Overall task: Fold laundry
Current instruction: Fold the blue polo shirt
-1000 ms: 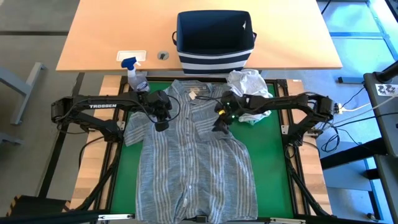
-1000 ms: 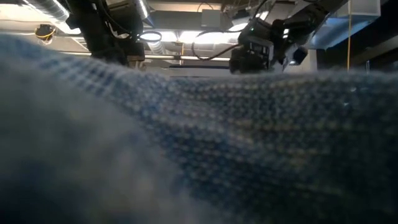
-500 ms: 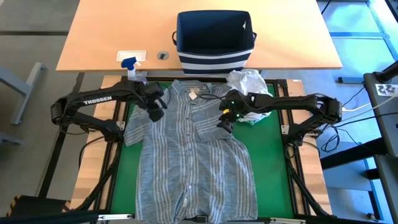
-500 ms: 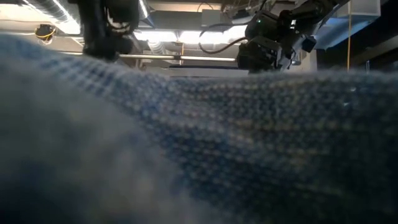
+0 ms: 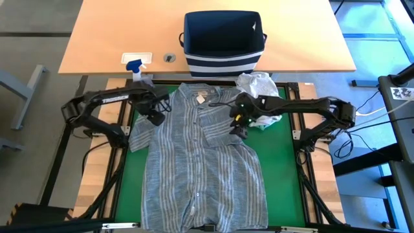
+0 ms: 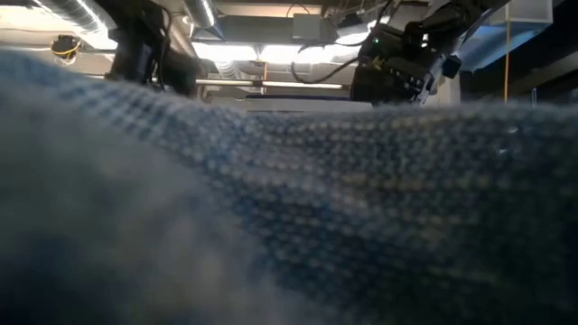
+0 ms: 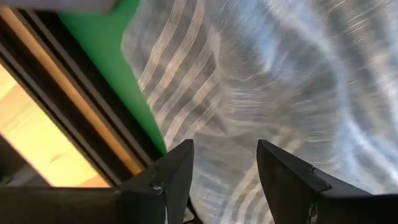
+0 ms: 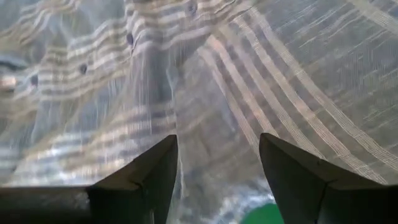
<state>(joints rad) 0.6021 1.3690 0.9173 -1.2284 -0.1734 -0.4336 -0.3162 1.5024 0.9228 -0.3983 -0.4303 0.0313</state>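
Pulling back toward the shirt's left shoulder, the left tool has let go, its fingers spread with nothing between them. The right tool, also spread and empty, has shifted slightly over the striped shirt, which lies flat on the green desk. "TROSSEN" lettering, readable on the left arm earlier, still shows.

Looks like a robotics lab or workshop: exposed ceiling ducts and strip lights overhead, loose cables on the floor, a plain wooden worktable behind the rig.
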